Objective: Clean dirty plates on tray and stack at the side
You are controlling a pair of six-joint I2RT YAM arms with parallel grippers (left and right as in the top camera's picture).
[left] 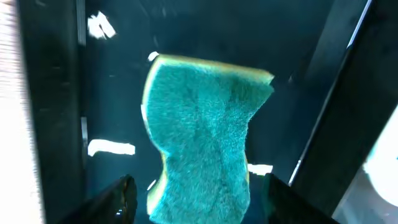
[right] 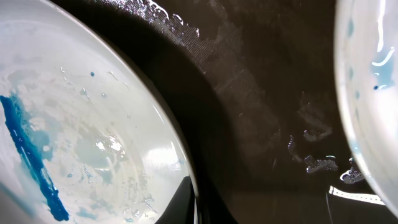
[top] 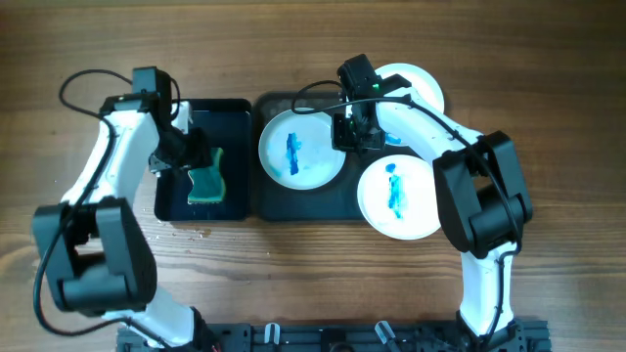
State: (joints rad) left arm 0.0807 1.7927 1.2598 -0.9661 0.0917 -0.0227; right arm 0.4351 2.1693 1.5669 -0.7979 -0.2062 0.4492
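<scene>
The tray [top: 333,200] holds one smeared plate [top: 300,147] on its left half. A second smeared plate [top: 396,196] overhangs the tray's right edge. A third plate [top: 416,86] lies past its far right corner, partly under the right arm [top: 430,127]. The right claw [top: 354,132] is down at the first plate's right rim. Its wrist view shows what the overhead cannot — a wet film around the blue streak, and water drops [right: 311,165] on the tray floor. Only a sliver of finger shows there, so I cannot tell whether the claw grips. Just left of the tray, in a tub [top: 235,108], lies the sponge [left: 202,137]. The left claw [top: 184,154] straddles its far end with its fingers [left: 118,196] apart — the gaps show only in the wrist view.
</scene>
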